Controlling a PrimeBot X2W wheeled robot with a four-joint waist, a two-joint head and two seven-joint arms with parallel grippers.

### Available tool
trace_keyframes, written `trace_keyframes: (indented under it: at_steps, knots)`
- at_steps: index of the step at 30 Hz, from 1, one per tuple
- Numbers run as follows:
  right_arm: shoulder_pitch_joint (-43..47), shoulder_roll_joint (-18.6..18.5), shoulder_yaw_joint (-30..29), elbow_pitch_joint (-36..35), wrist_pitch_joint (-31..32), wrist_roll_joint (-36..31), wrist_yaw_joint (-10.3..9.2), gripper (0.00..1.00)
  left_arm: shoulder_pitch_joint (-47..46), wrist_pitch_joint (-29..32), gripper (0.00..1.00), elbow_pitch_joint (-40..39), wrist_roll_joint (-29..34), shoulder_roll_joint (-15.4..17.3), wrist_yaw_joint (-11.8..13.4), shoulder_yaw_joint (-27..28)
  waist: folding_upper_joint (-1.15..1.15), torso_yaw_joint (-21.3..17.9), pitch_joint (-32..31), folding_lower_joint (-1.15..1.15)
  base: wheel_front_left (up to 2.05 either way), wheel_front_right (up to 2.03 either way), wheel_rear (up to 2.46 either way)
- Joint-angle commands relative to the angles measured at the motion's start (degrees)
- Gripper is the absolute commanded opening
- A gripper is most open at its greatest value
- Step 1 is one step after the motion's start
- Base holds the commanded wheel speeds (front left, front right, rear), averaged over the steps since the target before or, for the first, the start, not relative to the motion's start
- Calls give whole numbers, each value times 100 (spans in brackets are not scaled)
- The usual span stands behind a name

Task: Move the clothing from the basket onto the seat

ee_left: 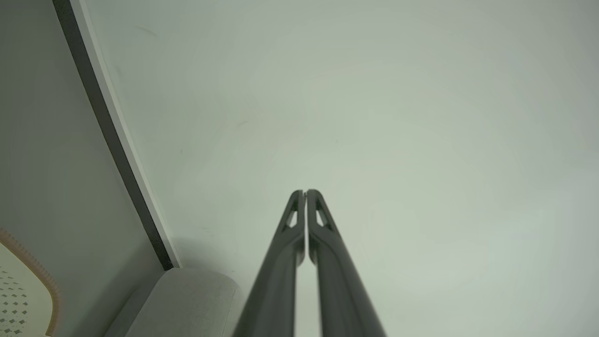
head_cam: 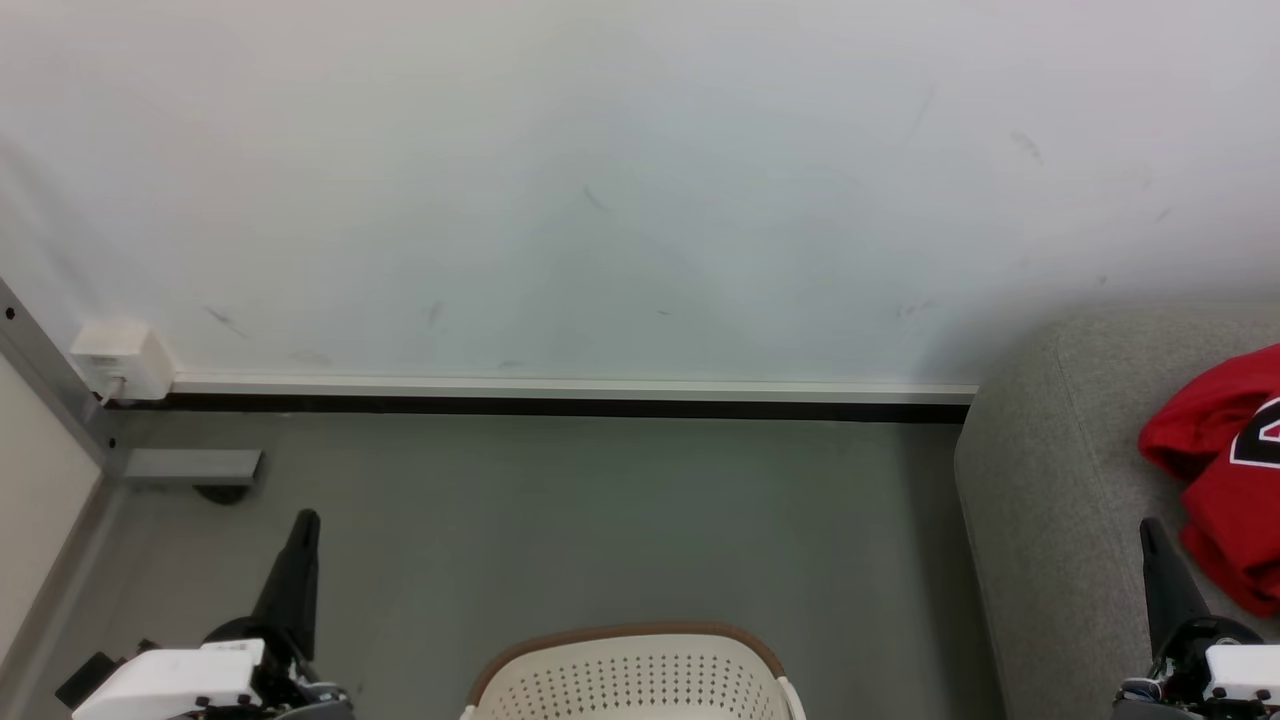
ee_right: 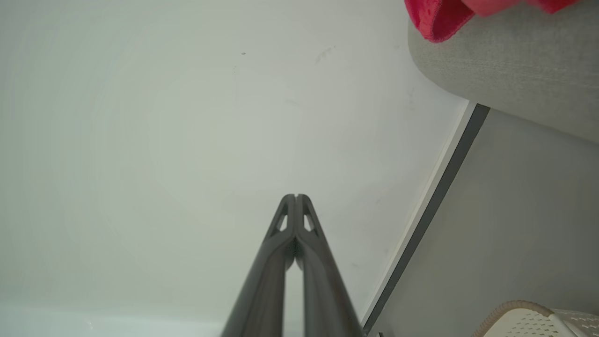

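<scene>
Red clothing (head_cam: 1225, 470) with part of a black, white-edged number lies on the grey seat (head_cam: 1050, 500) at the right edge of the head view; a red edge of clothing (ee_right: 433, 16) hangs over the seat (ee_right: 514, 61) in the right wrist view. The cream basket (head_cam: 635, 675) with a brown rim stands on the floor at the bottom centre; its inside is out of view. My left gripper (head_cam: 308, 518) points up at the lower left, shut and empty (ee_left: 305, 192). My right gripper (head_cam: 1148, 525) is at the lower right in front of the seat, shut and empty (ee_right: 295, 195).
A white wall with a dark skirting strip (head_cam: 560, 405) runs behind the grey floor. A white box (head_cam: 120, 360) sits low on the wall at the left, beside a grey metal frame and foot (head_cam: 190, 468). The basket rim (ee_left: 32, 267) and the seat corner (ee_left: 187, 299) show in the left wrist view.
</scene>
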Motion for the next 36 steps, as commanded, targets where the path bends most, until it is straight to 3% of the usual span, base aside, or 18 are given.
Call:
trace_keyframes:
  at_steps: [1,36]
  knots:
    - [-74,-34,3,-18,23,109,-11,0,-49,29,0,-37,-88,11,2,20,0,1,2,0,0,0,0]
    - [-32,-361,407,-99,-300,565,-12,0,-56,57,0,-49,-220,10,8,23,0,8,12,0,0,0,0]
